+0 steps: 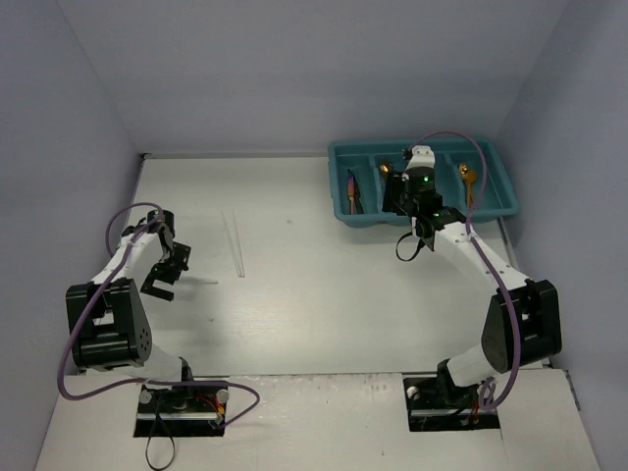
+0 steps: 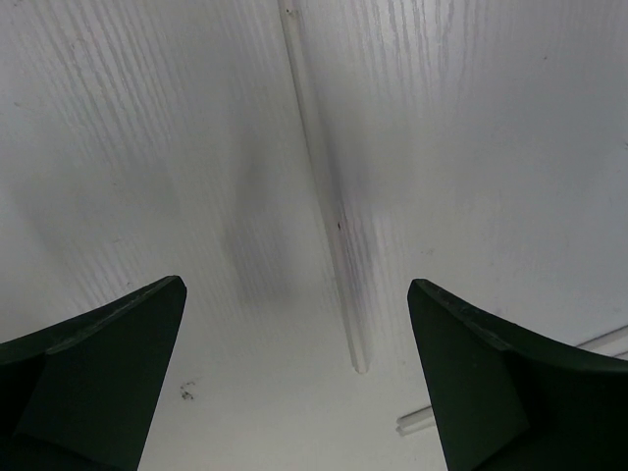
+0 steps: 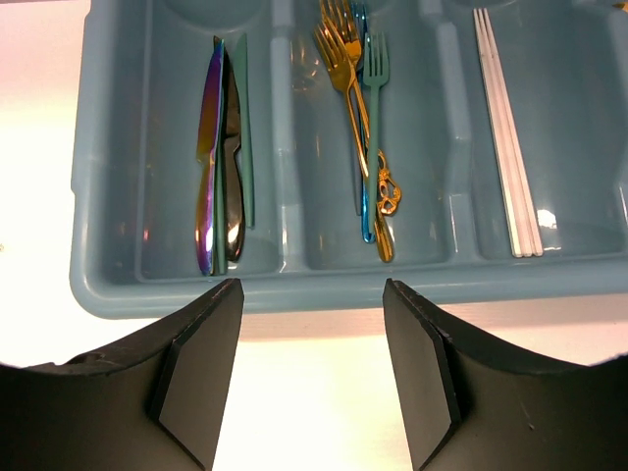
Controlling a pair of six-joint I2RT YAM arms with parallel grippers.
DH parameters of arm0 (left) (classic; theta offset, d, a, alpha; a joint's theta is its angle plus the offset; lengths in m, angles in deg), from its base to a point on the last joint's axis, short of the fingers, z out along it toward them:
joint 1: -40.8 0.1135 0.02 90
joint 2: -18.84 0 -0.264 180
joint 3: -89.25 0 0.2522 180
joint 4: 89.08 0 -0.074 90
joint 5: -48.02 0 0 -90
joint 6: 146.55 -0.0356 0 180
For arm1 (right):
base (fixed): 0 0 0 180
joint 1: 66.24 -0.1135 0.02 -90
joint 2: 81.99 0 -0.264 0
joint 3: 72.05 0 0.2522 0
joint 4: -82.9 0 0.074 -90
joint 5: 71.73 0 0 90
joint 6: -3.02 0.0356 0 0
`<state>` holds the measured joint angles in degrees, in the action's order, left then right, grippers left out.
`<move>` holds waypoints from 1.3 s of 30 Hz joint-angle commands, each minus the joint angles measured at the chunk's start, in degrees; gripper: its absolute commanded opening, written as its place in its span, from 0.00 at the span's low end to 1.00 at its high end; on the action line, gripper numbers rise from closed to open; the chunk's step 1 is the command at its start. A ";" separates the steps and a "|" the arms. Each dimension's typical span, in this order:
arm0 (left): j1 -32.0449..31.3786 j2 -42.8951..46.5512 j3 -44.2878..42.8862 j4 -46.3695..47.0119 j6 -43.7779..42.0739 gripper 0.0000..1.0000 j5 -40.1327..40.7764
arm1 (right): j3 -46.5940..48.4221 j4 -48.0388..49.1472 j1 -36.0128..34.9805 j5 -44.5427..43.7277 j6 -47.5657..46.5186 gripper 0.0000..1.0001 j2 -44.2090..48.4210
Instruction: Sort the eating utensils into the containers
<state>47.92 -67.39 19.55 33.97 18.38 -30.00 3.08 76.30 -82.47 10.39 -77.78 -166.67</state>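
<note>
White wood-grain table (image 1: pixel 324 294), pale lilac walls (image 1: pixel 294 69). Teal cutlery tray (image 1: pixel 373 222) at 1 o'clock holds knives (image 3: pixel 221 167), forks (image 3: pixel 353 98); 2 clear chopsticks (image 1: pixel 235 243) lie at 10 o'clock. Left gripper (image 2: pixel 294 285) and right gripper (image 3: pixel 312 285) gape, empty.

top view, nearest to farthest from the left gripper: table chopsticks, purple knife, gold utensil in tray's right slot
1. chopsticks, on the table just right of the left gripper
2. purple knife, left compartment of the tray
3. gold utensil, tray's right compartment
</note>
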 commanded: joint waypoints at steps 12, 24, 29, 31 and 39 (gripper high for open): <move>3.20 -6.75 -5.05 0.04 2.11 0.86 -4.07 | -0.11 4.62 -0.38 0.72 0.94 0.56 3.41; 3.33 -9.74 -3.11 1.37 3.21 0.73 -5.39 | -0.37 4.79 -0.38 0.25 0.99 0.57 3.64; 3.33 -10.18 -1.26 2.33 4.18 0.61 -5.66 | -0.46 4.79 -0.38 0.59 1.08 0.57 3.56; 3.39 -10.32 -0.39 2.75 4.49 0.56 -5.88 | -0.46 4.93 -0.38 0.51 1.08 0.57 3.56; 3.42 -10.34 3.40 4.75 6.33 0.32 -7.02 | -0.72 5.06 -0.38 0.77 1.34 0.57 3.12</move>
<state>51.12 -76.11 19.11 36.58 22.11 -36.03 2.23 77.12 -82.47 11.11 -77.09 -165.72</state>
